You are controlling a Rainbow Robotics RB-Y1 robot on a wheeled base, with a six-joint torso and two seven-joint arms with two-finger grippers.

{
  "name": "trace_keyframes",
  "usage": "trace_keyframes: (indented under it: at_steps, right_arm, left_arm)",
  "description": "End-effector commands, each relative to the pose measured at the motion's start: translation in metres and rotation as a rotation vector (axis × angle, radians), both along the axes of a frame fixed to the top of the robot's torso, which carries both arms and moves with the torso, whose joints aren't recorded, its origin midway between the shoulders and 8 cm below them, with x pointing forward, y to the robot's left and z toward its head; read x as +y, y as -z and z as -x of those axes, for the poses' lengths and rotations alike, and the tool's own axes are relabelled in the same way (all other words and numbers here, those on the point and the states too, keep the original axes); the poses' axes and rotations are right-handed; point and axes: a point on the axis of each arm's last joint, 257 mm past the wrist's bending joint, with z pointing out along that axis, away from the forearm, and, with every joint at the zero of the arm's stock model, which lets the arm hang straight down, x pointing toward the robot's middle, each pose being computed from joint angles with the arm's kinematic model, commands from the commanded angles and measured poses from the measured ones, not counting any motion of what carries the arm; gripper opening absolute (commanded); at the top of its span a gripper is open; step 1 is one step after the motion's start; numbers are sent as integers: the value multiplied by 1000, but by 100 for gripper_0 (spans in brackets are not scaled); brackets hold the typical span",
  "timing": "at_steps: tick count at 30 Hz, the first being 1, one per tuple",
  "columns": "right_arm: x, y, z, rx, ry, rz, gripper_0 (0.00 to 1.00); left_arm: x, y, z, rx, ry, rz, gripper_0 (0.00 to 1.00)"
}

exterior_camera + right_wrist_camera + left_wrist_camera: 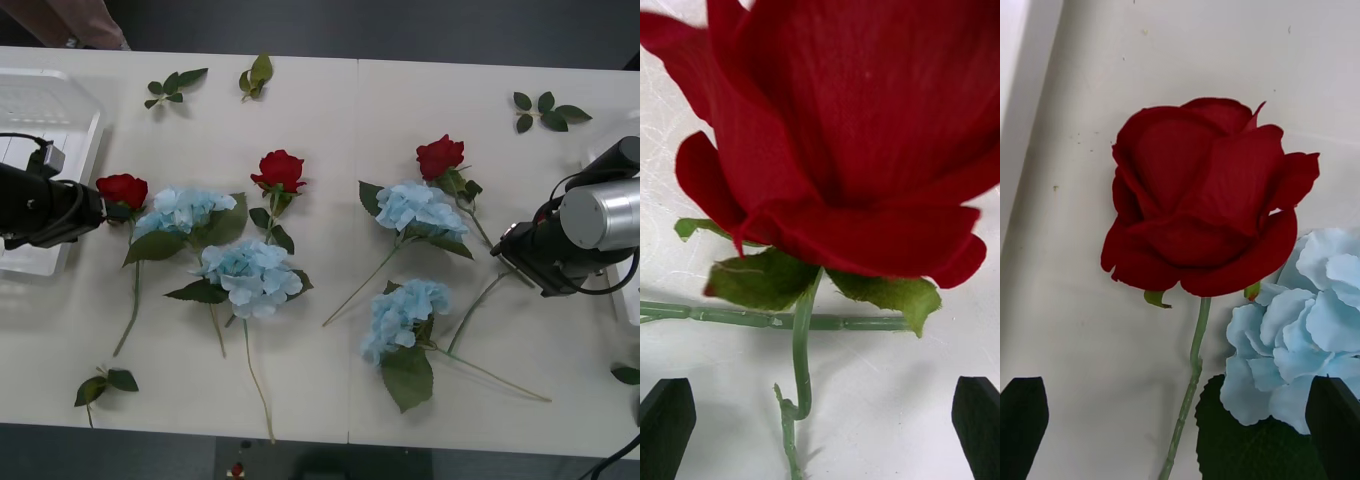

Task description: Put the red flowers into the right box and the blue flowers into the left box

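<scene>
Four red flowers lie on the white table: one at the left [122,190], one in the middle [281,170], two at the right [440,157]. Several blue flowers [250,275] lie among them. My left gripper [100,210] is open right beside the left rose [1199,202], whose stem runs between its fingers [1022,420]. My right gripper [503,248] is open too, with a rose [857,135] close before it and the stem [801,360] between its fingers. The left box [60,120] sits at the far left. The right box [632,295] is mostly hidden behind the right arm.
Loose green leaf sprigs lie at the back [172,85], [255,75], [545,110], near the front left edge [105,385] and at the right edge [628,375]. A blue flower [1300,330] touches the left rose's side. Long stems reach toward the table's front edge.
</scene>
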Motion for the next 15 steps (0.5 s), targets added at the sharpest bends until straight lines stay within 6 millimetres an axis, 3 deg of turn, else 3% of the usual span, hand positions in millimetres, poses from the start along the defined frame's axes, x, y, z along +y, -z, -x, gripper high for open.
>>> trace_keyframes:
  at_steps: [1, 6, 8, 10, 11, 13, 15]
  right_arm:
    - [15, -3, -12, -34, -28, -9, 100]
    - [17, 2, -13, -36, -29, -10, 100]
    - [17, 4, -13, -34, -28, -7, 93]
    - [17, 4, -14, -36, -27, -4, 68]
    - [17, 4, -13, -34, -27, -4, 60]
    - [16, 7, -13, -33, -22, -9, 23]
    - [16, 9, -14, -35, -18, -12, 6]
  left_arm:
    - [3, -10, -15, -29, -16, -9, 100]
    - [0, 1, -18, -14, -19, -17, 100]
    - [1, 4, -18, -8, -15, -33, 100]
    - [-4, 8, -20, -8, -3, -45, 100]
    - [-4, 8, -20, -8, -2, -48, 100]
    - [-8, 10, -21, -13, 4, -49, 100]
    - [-8, 13, -20, -9, 8, -58, 100]
